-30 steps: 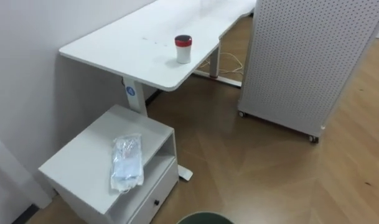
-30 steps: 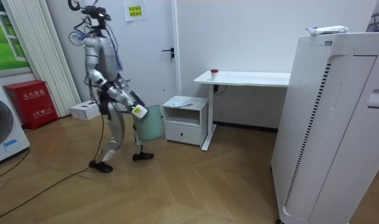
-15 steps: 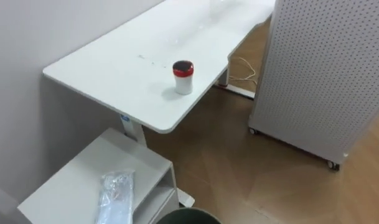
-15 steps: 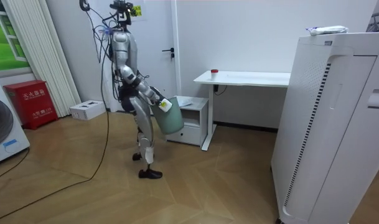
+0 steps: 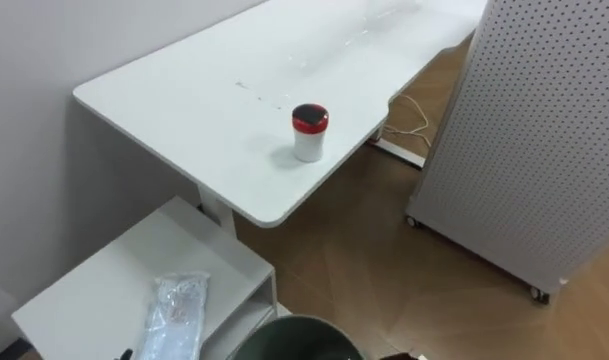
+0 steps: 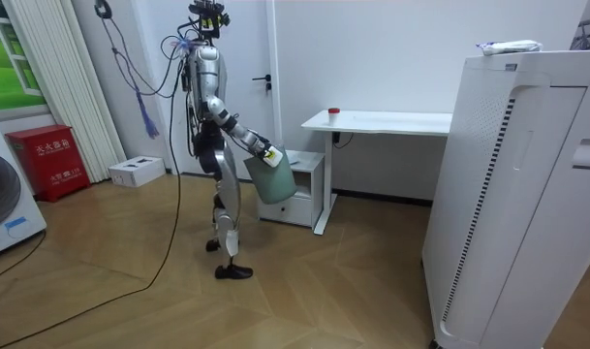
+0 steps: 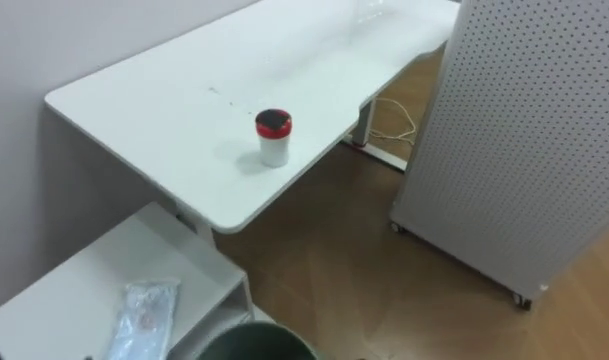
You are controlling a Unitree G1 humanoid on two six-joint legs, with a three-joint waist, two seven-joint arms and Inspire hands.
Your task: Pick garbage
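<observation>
**Target position.** In the left eye view the plastic wrapper [image 5: 174, 312] lies flat on top of the low white cabinet [image 5: 94, 290], at about 9 o'clock from the rim of the dark green bin [image 5: 284, 321] at the bottom centre. The wrapper's long axis runs roughly from 1 o'clock to 7 o'clock. It sits to the robot's left of the bin, so the left arm probably has the shorter reach.

**Second item.** A small cup [image 5: 310, 132] stands upright on the table [image 5: 184, 90], at 12 o'clock from the bin and well beyond the wrapper.

**Hand state.** In the room view the right robot hand [image 6: 268, 153] rests at the upper edge of the bin, carried in front of the body beside the cabinet. Its fingers are closed on the rim.

**Materials and shapes.**
- Wrapper: thin, clear, crinkled film. It is limp and likely to deform when pinched.
- Cup: rigid white cylinder with a red lid.
- Cabinet and table: smooth, matte white board. The table corner is rounded.
- Bin: round, with a smooth wall.
- Perforated white panel [image 5: 544, 140]: stands on the wooden floor [image 5: 384, 250] at 2 o'clock.
</observation>
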